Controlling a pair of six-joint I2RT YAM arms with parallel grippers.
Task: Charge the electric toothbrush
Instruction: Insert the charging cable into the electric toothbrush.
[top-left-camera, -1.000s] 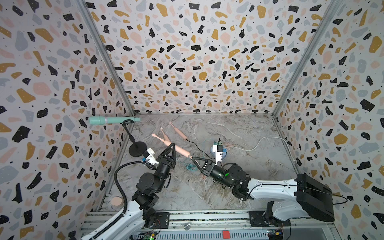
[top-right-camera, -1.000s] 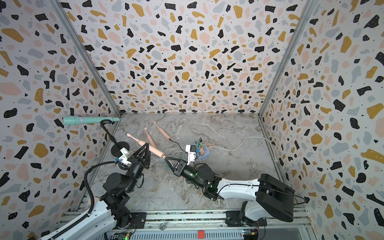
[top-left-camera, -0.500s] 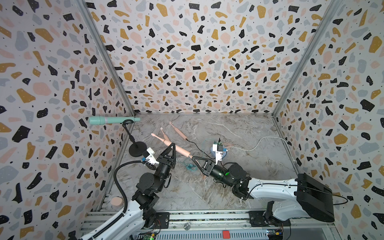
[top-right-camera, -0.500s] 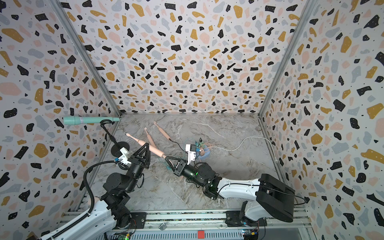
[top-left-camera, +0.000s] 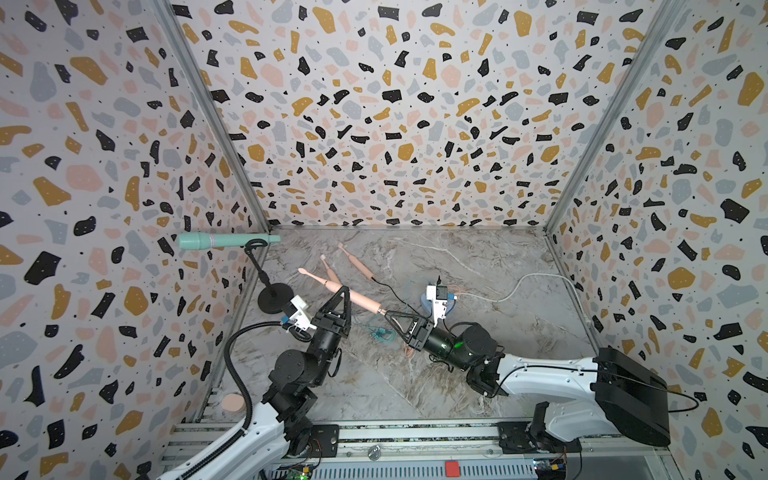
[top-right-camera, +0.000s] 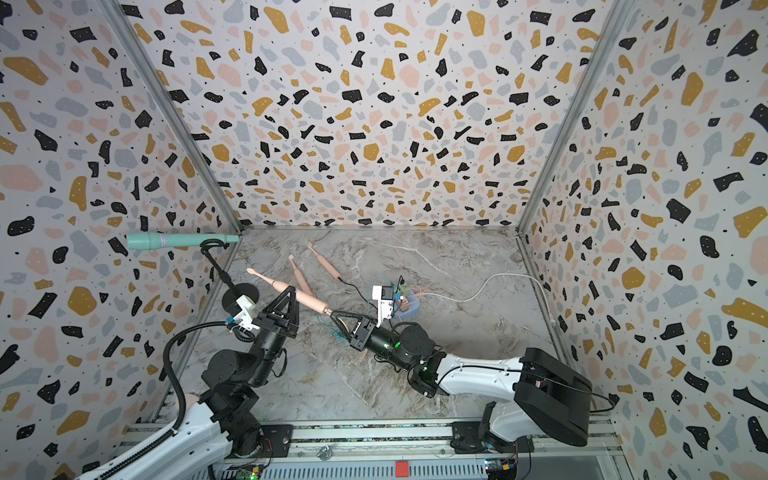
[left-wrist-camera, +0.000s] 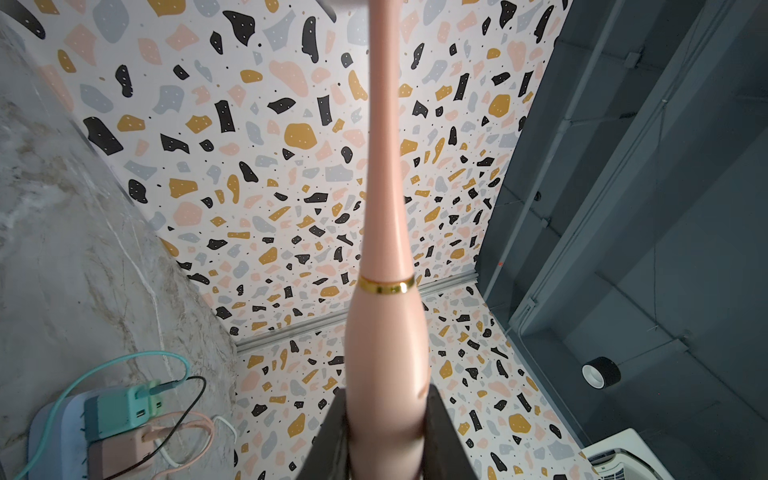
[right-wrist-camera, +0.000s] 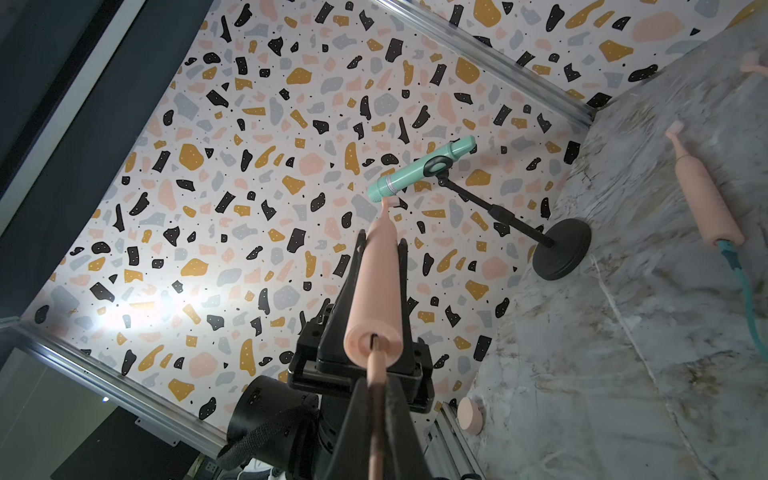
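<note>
Top view: left gripper (top-left-camera: 344, 293) clamps the pink toothbrush (top-left-camera: 365, 302), lifted off the table (top-left-camera: 457, 374). Right gripper (top-left-camera: 387, 314) pinches the cable plug (top-left-camera: 382, 311) at its base.
Left wrist: we see the toothbrush wedged between the jaws.
Right wrist: the plug tip meets the port (right-wrist-camera: 371, 338). We can't confirm it's seated, so we judge the final push is left.

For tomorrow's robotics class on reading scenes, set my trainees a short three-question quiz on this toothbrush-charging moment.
1. True or false: the left tool is shut on a pink toothbrush.
2. The right tool grips which: A teal cable; B pink cable; C black stand?
3. How many other pink toothbrushes lie on the table?
Key: 1 true; 2 B; 3 two.
</note>
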